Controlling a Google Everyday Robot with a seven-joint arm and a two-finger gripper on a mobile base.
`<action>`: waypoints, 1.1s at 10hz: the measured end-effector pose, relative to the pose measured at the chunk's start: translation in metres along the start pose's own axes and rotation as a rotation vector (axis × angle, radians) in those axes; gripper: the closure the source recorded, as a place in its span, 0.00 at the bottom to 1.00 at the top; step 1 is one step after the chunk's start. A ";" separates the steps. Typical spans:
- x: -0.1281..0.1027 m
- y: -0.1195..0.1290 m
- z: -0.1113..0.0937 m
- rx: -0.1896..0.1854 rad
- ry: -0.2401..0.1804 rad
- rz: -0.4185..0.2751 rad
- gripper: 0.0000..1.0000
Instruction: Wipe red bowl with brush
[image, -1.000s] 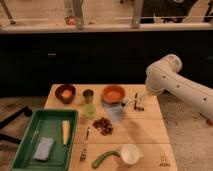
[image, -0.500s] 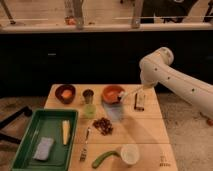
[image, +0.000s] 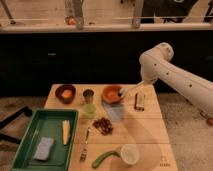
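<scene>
Gripper (image: 142, 85): right of centre frame, gripping the brush (image: 128, 90) by its white handle. Brush head: at right rim of red bowl (image: 112, 93). Step: wiping, apparently under way. Next: sweep bristles around the inside.

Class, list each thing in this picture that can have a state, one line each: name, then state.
red bowl: upright on the table, brush tip over its right rim.
brush: held slanting, handle running up to the gripper.
gripper: at the brush's upper end, right of the red bowl.
dark bowl: upright, orange contents inside.
white cup: upright, open top.
green tray: flat, holding a sponge and a yellow item.
</scene>
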 end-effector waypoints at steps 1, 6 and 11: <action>-0.005 -0.002 0.009 -0.014 -0.001 -0.007 1.00; -0.011 -0.026 0.054 -0.089 0.022 -0.002 1.00; -0.028 -0.046 0.051 -0.086 0.012 -0.018 1.00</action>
